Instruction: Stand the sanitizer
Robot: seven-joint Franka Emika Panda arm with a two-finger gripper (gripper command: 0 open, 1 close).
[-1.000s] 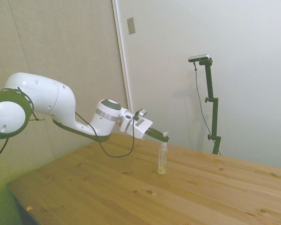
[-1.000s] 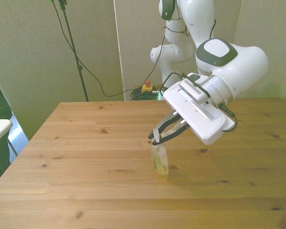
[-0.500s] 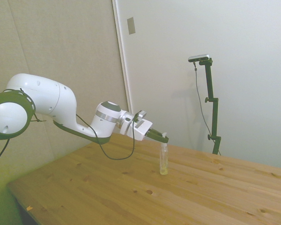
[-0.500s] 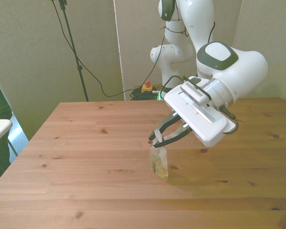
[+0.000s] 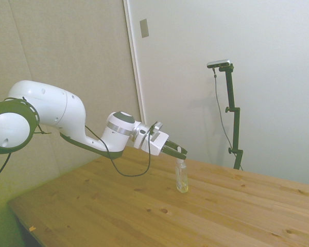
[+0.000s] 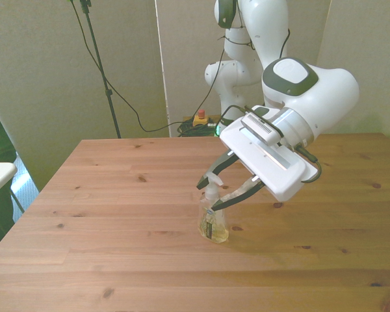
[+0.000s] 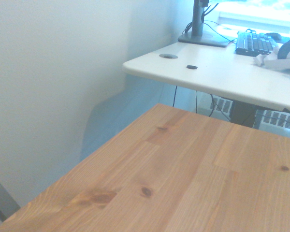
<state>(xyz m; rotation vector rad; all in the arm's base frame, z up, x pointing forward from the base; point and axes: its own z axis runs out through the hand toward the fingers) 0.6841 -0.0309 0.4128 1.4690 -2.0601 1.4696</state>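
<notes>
- The arm [image 5: 51, 116] is seen at the left of the side view, stretched low over the table [image 5: 118, 211] toward the middle.
- The gripper [image 6: 222, 192] is held at the level of the bottle's top, with its two dark fingers [image 6: 208, 179] spread wide apart in the front view.
- The sanitizer [image 6: 213, 218] is stood upright near the middle of the table, its base on the wood and its long axis vertical.
- Its white nozzle [image 6: 212, 185] is pointed sideways and lies in the gap between the fingers; no finger is seen pressing on it.
- In the side view the sanitizer [image 5: 182, 177] is found just under the fingertips, with pale yellowish liquid visible in the lower part.
- In the wrist view only bare table planks [image 7: 193, 179] are shown, with a white desk [image 7: 222, 72] beyond carrying a keyboard [image 7: 253, 43]; the sanitizer is not seen there.
</notes>
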